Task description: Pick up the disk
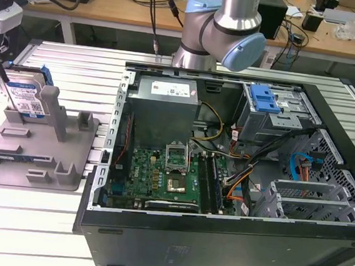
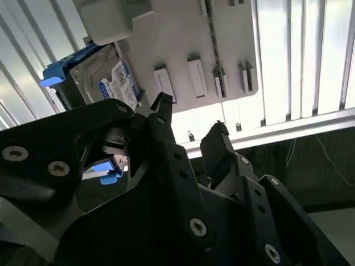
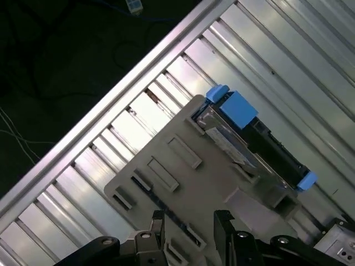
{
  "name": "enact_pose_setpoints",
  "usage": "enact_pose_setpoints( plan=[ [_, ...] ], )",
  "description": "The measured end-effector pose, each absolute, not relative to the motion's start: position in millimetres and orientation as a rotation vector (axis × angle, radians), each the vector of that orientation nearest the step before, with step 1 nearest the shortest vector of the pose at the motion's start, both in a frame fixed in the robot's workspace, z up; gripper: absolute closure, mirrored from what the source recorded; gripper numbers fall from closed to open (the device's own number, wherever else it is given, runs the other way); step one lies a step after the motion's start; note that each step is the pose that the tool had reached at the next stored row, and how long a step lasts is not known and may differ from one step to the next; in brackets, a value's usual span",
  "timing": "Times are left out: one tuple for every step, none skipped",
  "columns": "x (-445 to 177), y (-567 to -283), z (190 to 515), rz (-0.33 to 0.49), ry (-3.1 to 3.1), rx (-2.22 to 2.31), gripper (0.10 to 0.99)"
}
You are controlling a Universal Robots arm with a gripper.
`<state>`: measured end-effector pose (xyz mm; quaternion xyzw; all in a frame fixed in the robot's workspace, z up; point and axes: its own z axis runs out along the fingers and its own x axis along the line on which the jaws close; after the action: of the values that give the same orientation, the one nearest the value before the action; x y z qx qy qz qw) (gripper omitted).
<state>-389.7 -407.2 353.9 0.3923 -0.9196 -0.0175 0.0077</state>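
Observation:
The disk [image 1: 27, 96] stands on edge in a slot of the grey fixture [image 1: 43, 151], at the exterior view's left. It is silver-grey with a white-and-blue label and blue side rails. Both wrist views show it too, as the disk [image 2: 105, 80] and the disk [image 3: 249, 138]. My gripper [image 2: 190, 119] hangs above the fixture [image 3: 166, 166] and apart from the disk. Its black fingers [image 2: 161, 105] are open with nothing between them. In the first wrist view the gripper [image 3: 190, 219] hovers over the fixture's low slots. The arm's white wrist end [image 1: 2, 10] sits above the disk.
An open computer case [image 1: 218, 237] fills the exterior view's right, with a blue-topped drive cage [image 1: 265, 100] inside. The fixture has upright posts [image 1: 49, 105] beside the disk. The slatted metal table [image 3: 266, 50] ends at an edge [image 3: 111, 105] near the fixture.

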Motion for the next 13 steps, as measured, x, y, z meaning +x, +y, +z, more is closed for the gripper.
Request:
enact_pose_setpoints(
  plan=[
    [-389.7,-407.2,353.9,-0.054,-2.862,1.256,0.604],
    [-389.7,-407.2,353.9,-0.054,-2.84,1.302,0.604],
    [-389.7,-407.2,353.9,-0.054,-2.828,1.328,0.604],
    [-389.7,-407.2,353.9,-0.053,-2.807,1.371,0.604],
    [-389.7,-407.2,353.9,-0.053,-2.791,1.402,0.604],
    [-389.7,-407.2,353.9,-0.053,-2.778,1.426,0.604],
    [-389.7,-407.2,353.8,-0.052,-2.759,1.463,0.604],
    [-389.7,-407.2,353.8,-0.052,-2.746,1.487,0.604],
    [-389.7,-407.2,353.8,-0.052,-2.718,1.536,0.604],
    [-389.7,-407.2,353.8,-0.051,-2.695,1.575,0.604],
    [-389.7,-407.2,353.7,-0.051,-2.665,1.625,0.604],
    [-389.5,-407.2,353.7,-0.05,-2.64,1.664,0.604],
    [-389.4,-407.2,353.7,-0.05,-2.615,1.701,0.604]
  ],
)
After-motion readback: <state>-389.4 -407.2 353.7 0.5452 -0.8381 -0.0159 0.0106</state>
